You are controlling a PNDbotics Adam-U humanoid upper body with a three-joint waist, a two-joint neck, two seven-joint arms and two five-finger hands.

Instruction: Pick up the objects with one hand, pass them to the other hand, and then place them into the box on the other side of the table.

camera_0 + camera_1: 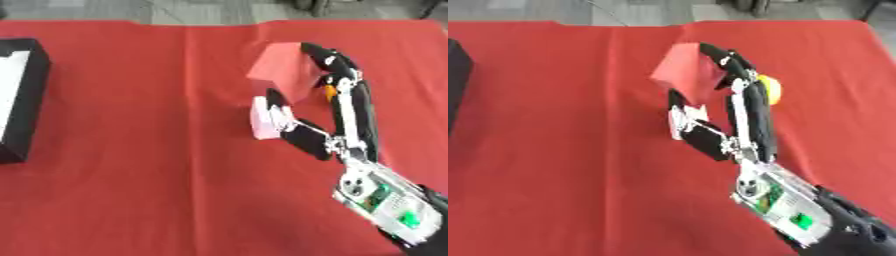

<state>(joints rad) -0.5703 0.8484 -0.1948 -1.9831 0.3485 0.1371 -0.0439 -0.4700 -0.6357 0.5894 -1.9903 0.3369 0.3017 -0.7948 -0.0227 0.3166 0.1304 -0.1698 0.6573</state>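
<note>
Item: right hand [325, 107], black with silver joints, entered from the lower right corner and reached toward the middle of the tabletop [157, 150], which was covered by a red cloth. Its fingers [328, 55] curled over the far side of a red block [282, 70] while the thumb [278, 102] met the block's near side, so the hand was grasping the block. The block sat tilted between fingers and thumb, right of centre; whether it was touching the cloth could not be told. Item: pale pink block [261, 120], lay just beside the thumb, below the red block. Item: yellow round object [770, 90], partly hidden behind the fingers, on the cloth. Item: black box [26, 105] with a white inside, stood at the left edge of the tabletop, well apart from the hand.
</note>
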